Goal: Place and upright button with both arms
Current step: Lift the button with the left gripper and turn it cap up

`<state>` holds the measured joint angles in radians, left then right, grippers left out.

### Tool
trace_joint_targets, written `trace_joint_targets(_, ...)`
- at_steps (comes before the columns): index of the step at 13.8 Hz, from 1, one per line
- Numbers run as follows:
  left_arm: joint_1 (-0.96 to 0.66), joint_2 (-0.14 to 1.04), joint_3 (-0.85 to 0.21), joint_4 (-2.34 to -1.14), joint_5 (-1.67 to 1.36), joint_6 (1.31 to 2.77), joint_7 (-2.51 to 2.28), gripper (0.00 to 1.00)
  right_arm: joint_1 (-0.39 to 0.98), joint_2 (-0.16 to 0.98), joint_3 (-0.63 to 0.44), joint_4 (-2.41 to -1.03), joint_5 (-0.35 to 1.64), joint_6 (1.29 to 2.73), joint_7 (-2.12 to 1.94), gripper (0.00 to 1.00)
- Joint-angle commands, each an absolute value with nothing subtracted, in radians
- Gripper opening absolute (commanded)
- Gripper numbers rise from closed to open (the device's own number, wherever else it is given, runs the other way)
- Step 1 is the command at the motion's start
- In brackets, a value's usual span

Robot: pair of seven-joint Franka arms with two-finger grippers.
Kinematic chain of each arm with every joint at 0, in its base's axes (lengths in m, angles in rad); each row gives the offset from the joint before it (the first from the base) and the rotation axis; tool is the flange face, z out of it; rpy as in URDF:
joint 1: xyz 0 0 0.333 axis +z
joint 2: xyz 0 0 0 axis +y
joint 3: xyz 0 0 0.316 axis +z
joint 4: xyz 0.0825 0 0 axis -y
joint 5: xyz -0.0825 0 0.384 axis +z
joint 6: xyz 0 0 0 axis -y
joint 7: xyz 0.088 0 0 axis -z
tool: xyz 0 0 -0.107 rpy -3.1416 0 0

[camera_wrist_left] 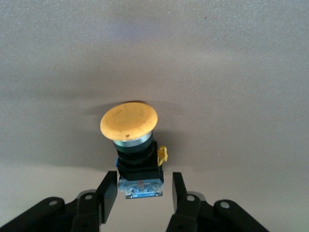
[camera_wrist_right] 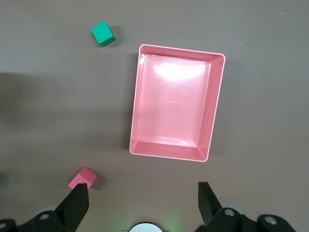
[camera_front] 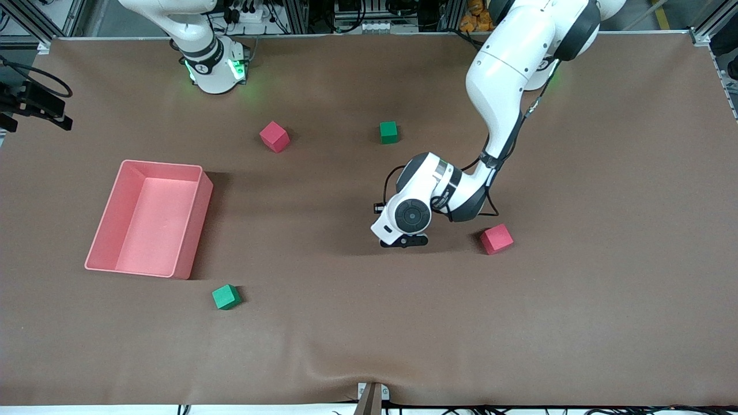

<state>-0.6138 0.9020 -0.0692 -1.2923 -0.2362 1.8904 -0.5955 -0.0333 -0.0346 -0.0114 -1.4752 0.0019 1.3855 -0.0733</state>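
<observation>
A: The button (camera_wrist_left: 136, 154) is lying on its side on the table (camera_front: 605, 300), orange cap pointing away from the left gripper (camera_wrist_left: 140, 192), which is sitting low over the middle of the table with its fingers (camera_wrist_left: 107, 191) either side of the black body.

B: Gripping it?

A: Small gaps are showing on both sides, so probably not touching yet.

B: The risk?

A: The fingers are framing only the base end, so a shallow pinch could be letting the heavy cap swing down or the button squirt out. The small yellow tab could also be catching a finger.

B: The right gripper (camera_wrist_right: 142, 203)?

A: Waiting high off to one side of the pink bin (camera_wrist_right: 215, 104), jaws spread wide, holding nothing.
</observation>
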Motion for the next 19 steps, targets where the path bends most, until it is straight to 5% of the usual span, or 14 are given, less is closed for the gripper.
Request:
trace_joint_targets(1, -0.617, 0.919, -0.06, -1.262, -0.252, 1.881, -0.577, 0.5, -0.043, -0.029, -0.006, -1.457, 0.032, 1.385, -0.087, 1.0)
trace_joint_targets(10, -0.617, 0.922, -0.054, -1.266, -0.25, 1.884, -0.563, 0.0, 0.005, -0.046, -0.002, -1.463, 0.058, 1.402, -0.112, 1.0)
trace_joint_targets(19, -0.69, 0.822, 0.053, -1.262, -0.198, 1.942, -0.581, 0.0, 0.0, -0.044, -0.005, -1.463, 0.058, 1.39, -0.112, 1.0)
